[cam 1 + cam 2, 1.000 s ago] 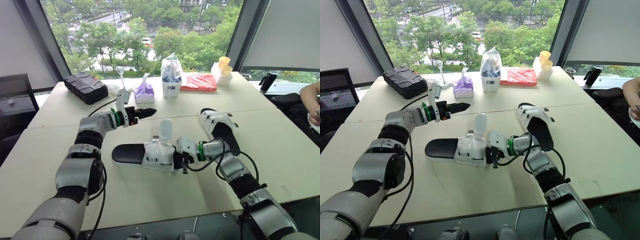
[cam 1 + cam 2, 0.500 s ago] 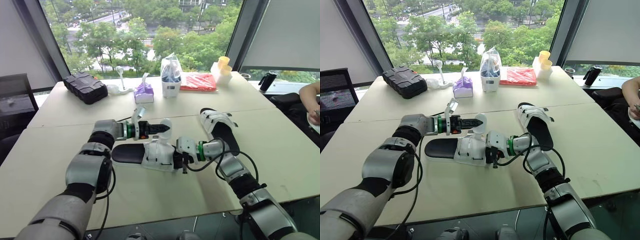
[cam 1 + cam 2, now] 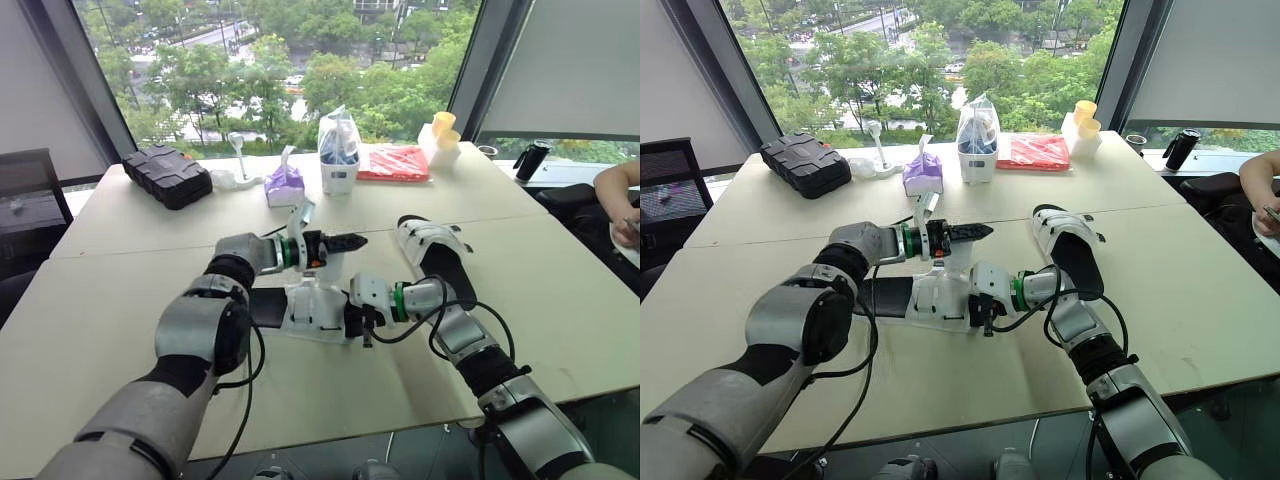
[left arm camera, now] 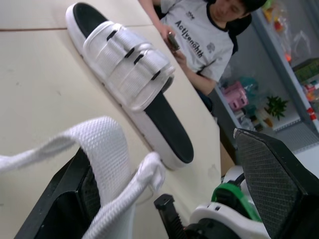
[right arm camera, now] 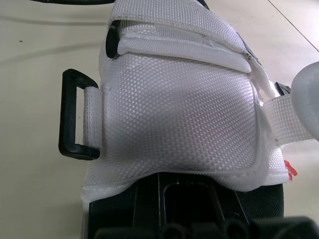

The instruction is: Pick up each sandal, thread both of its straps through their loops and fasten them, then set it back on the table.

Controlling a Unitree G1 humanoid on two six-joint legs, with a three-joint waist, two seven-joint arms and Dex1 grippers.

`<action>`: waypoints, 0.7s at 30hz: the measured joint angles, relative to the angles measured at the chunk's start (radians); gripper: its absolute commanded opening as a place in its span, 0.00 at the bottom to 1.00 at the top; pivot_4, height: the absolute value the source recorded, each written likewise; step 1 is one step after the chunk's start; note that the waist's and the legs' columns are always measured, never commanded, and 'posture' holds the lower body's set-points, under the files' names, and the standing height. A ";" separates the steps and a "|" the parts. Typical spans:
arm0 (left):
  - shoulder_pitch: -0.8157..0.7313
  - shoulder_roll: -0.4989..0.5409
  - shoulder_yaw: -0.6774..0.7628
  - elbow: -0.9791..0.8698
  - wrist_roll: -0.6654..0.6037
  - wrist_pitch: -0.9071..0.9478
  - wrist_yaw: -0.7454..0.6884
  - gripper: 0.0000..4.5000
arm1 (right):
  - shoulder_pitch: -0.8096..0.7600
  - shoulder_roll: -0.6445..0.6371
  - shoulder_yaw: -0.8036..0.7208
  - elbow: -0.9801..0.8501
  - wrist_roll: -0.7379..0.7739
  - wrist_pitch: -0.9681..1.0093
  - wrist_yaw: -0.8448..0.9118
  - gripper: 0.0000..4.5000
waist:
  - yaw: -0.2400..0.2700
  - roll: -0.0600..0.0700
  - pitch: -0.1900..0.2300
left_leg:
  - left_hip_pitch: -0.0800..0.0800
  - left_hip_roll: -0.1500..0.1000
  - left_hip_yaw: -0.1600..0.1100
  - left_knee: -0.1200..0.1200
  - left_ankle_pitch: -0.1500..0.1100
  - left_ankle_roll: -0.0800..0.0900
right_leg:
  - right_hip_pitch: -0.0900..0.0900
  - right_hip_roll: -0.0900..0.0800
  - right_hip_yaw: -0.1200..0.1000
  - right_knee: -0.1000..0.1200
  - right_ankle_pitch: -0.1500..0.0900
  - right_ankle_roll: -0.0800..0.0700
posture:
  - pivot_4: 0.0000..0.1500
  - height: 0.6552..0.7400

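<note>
Centrally on the table (image 3: 120, 260), the near sandal (image 3: 300, 305) lies flat on its black sole, toe end toward the right edge. The right gripper (image 3: 358, 318) is closed at the toe end, in front of its white upper. In the right wrist view a black loop (image 5: 75, 114) hangs empty from a short tab at the side of that upper, with no strap through it.

The left gripper (image 3: 352, 241) hovers above the same sandal and points toward the right edge. Its fingers (image 4: 279, 179) stand wide apart. A loose white strap (image 4: 107, 144) rises between them and lies against one finger only, so the gripper has hold of nothing.

The second sandal (image 3: 435, 255) rests just beyond the right arm, between the table's middle and its right edge, clear of both grippers. Its two straps lie flat across the upper.

Along the far edge stand a black case (image 3: 168, 175), a purple tissue pack (image 3: 285, 185), a clear bag (image 3: 338, 150), a red packet (image 3: 393, 163) and yellow cups (image 3: 440, 128). A person (image 4: 199, 35) sits past the right edge.
</note>
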 measured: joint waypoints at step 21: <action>-0.012 0.046 0.122 0.000 -0.066 -0.009 -0.034 0.84 | 0.001 0.000 0.000 -0.001 0.000 0.000 -0.002 0.00 | -0.001 0.000 0.000 | 0.000 0.000 0.000 0.001 0.000 0.000 | 0.000 0.001 0.000 0.001 0.003 -0.004 | 1.00 1.00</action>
